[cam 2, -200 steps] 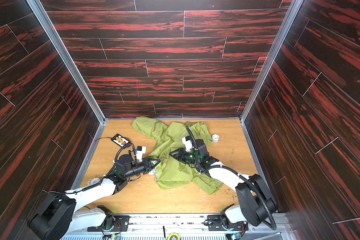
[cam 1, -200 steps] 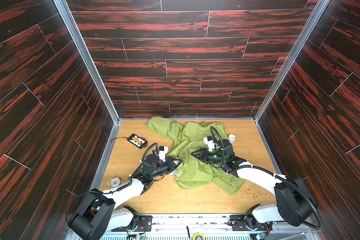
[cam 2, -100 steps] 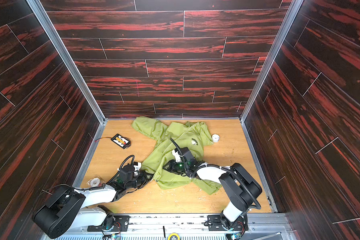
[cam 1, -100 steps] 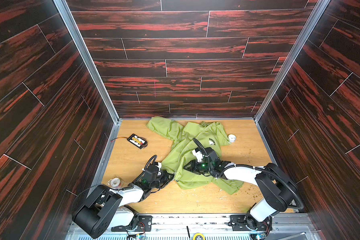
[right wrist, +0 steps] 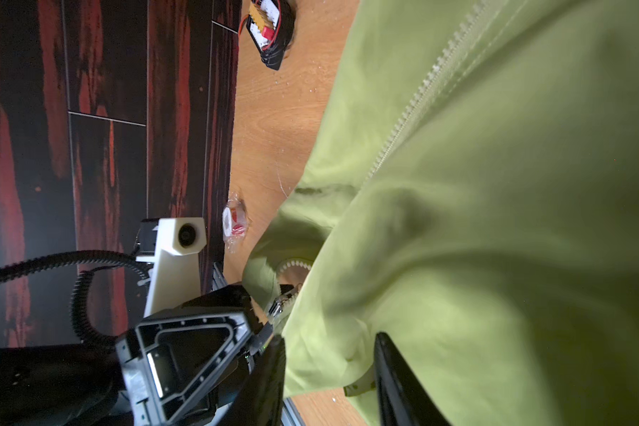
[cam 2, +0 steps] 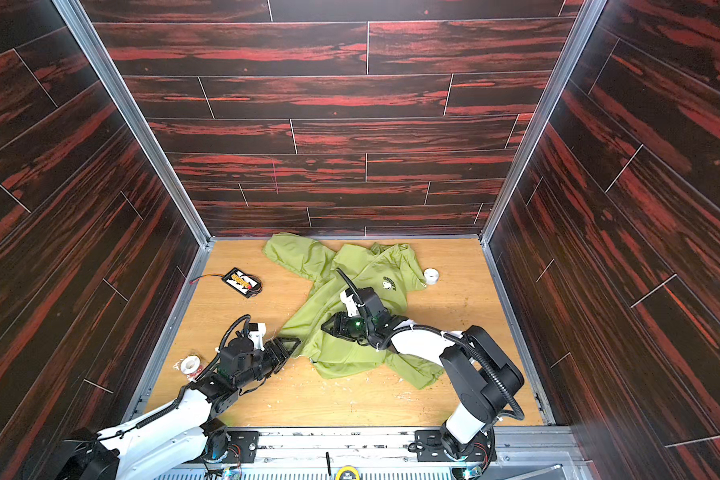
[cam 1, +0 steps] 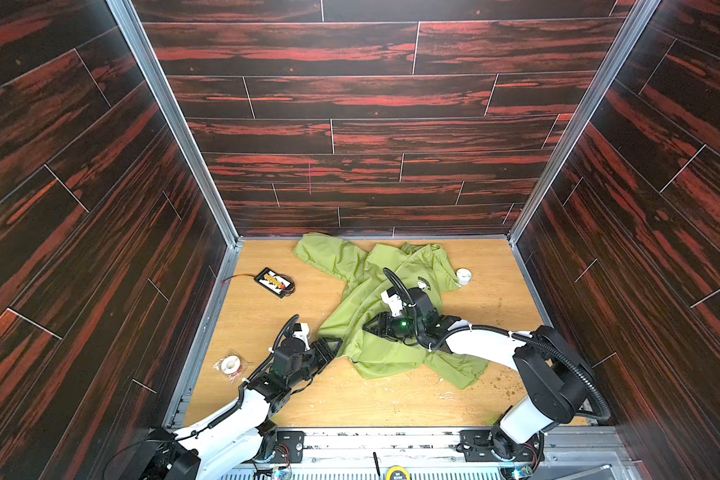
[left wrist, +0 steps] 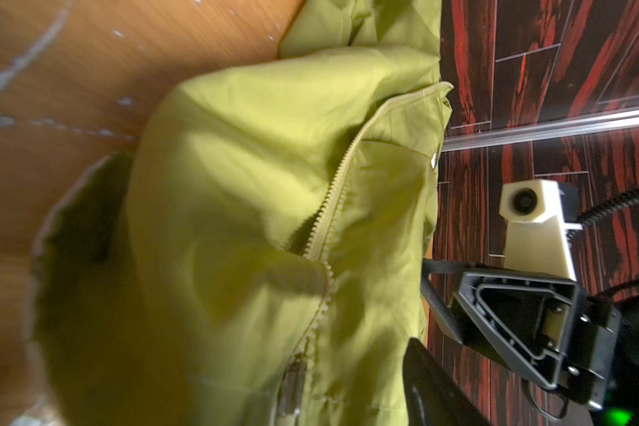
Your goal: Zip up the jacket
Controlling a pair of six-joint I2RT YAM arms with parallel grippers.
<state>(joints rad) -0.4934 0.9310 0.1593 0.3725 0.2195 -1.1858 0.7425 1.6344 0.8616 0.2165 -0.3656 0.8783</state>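
Left gripper (cam 1: 334, 345), lower centre in a top view, has its jaws spread, tips at the jacket (cam 1: 375, 361) hem, clamping nothing. Right gripper (cam 1: 370, 327), centre, is part open over the jacket (nothing held between its fingers). Counts: one jacket mid-floor, two grippers, left roll (cam 1: 229, 364), black pack (cam 1: 276, 282), right roll (cam 1: 463, 275).

Thin lime-green jacket (cam 1: 371, 353) (cam 2: 341, 357) lies crumpled, front side up, mid-tabletop (cam 1: 495, 307), collar toward the back wall and hem toward the front in both top views. One sleeve (cam 1: 321, 253) sprawls back-left, the other sleeve (cam 1: 458, 370) is bunched front-right. Dark chest logo (cam 1: 424, 283) faces up. Green zipper (left wrist: 342, 177) runs down the front, and fabric gapes beside its teeth midway. Metal slider (right wrist: 281, 300) sits low near the hem.
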